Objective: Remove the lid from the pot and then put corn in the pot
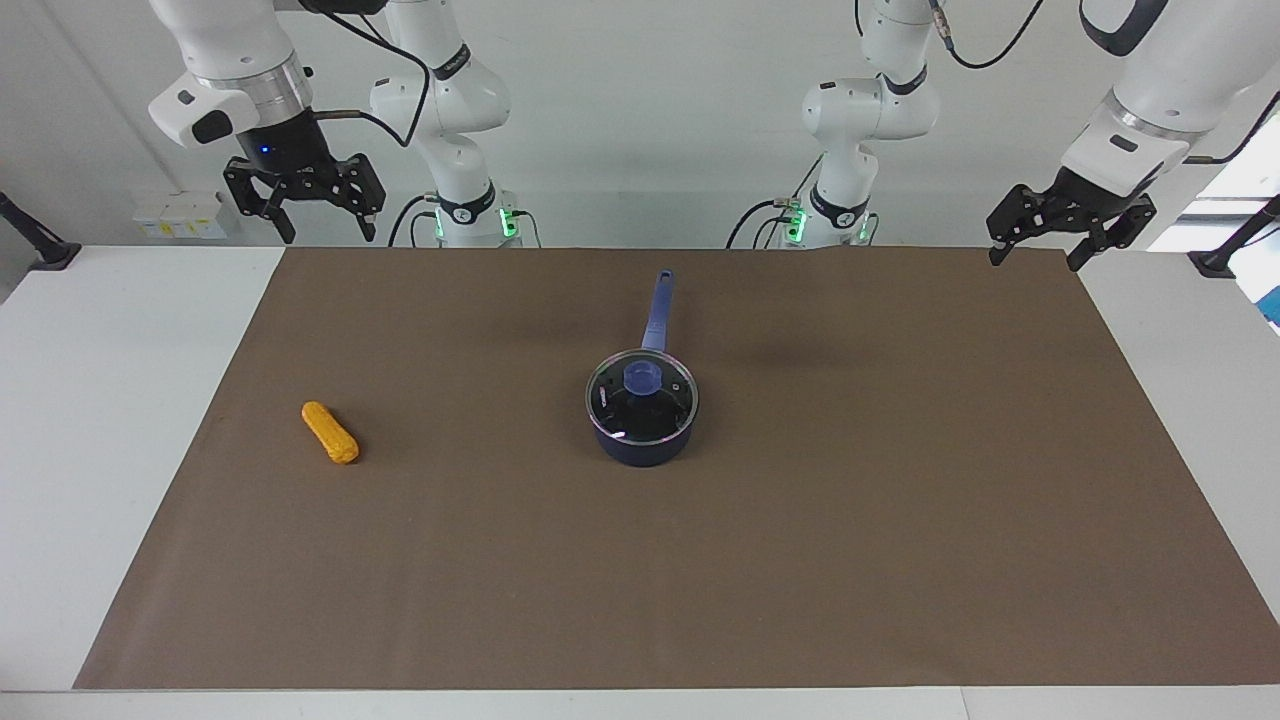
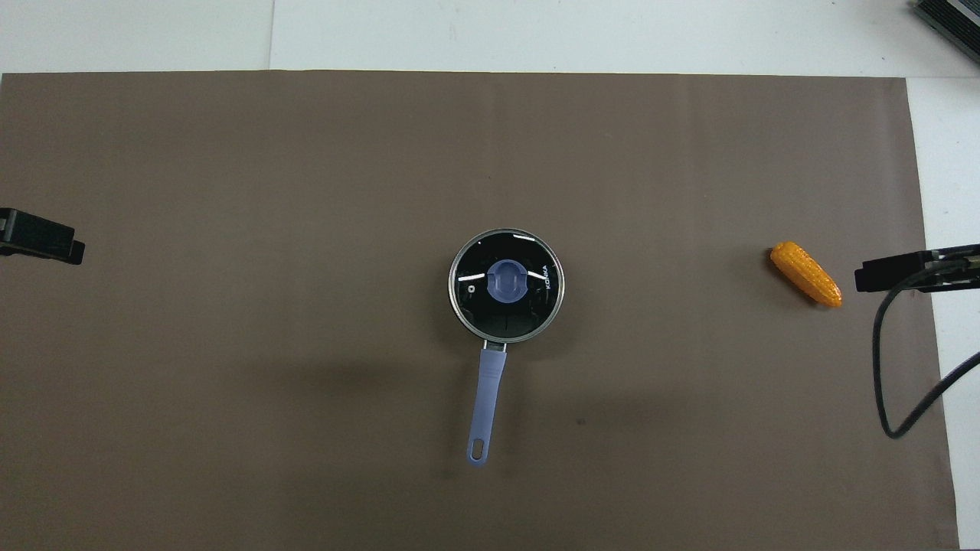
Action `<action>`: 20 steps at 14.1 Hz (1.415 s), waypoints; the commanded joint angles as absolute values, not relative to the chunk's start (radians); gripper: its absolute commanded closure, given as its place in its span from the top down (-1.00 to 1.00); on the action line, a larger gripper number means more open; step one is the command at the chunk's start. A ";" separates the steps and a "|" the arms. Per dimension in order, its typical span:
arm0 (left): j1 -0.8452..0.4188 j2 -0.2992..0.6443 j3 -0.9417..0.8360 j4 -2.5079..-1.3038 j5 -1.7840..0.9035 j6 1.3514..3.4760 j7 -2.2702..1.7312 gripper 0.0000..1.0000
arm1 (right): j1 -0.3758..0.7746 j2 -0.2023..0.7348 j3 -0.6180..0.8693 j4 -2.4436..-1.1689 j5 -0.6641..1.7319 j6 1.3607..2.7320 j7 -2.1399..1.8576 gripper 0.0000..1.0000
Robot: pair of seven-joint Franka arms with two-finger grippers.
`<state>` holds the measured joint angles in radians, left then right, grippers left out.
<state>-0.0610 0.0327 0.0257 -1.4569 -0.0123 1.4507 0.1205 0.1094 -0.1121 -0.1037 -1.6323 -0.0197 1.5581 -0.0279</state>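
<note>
You are looking at a white table (image 1: 110,400) covered almost end to end by a brown mat (image 1: 800,560), flat and unwrinkled, with bare white strips showing at both ends and along the edge farthest from the robots. Your right gripper (image 1: 304,208) hangs high over the middle of the mat's edge at the right arm's end; its fingers stand apart and hold nothing. Your left gripper (image 1: 1035,240) hangs over the matching place at the left arm's end, pointing straight down, its fingers also spread and empty. The pot (image 1: 642,440) stands in the middle of the mat, between the two grippers and well apart from both, with its long blue handle (image 1: 657,308) pointing straight toward the robots. The lid (image 1: 641,396) sits level on the pot, its blue knob (image 1: 641,377) at the centre, the black inside showing through the glass. The corn (image 1: 330,432) lies on the mat toward the right arm's end, far below your right gripper and about as far from the robots as the gripper is, at a slant and well apart from the pot. At the robots' end a plain white wall (image 1: 640,130) closes the room, the two arm bases (image 1: 470,215) glow green at the table's edge, and black cables (image 1: 395,60) loop down from the arms.
</note>
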 commanded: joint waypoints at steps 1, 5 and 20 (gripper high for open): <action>-0.081 0.000 0.026 -1.499 -0.008 1.450 0.124 1.00 | 0.097 -0.112 -0.107 -1.629 -0.006 1.566 -0.049 1.00; -0.123 0.006 0.026 -1.520 -0.006 1.469 0.127 1.00 | 0.097 -0.114 -0.114 -1.631 -0.006 1.557 -0.052 1.00; -0.460 0.144 0.026 -1.623 -0.006 1.756 -0.314 1.00 | 0.078 -0.123 -0.126 -1.730 -0.011 1.633 -0.128 1.00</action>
<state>-0.4080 0.1271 0.0107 -1.6159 -0.0127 1.7127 -0.2468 0.0869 -0.1168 -0.1268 -1.6594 -0.0207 1.5652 -0.0617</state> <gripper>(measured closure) 0.000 0.000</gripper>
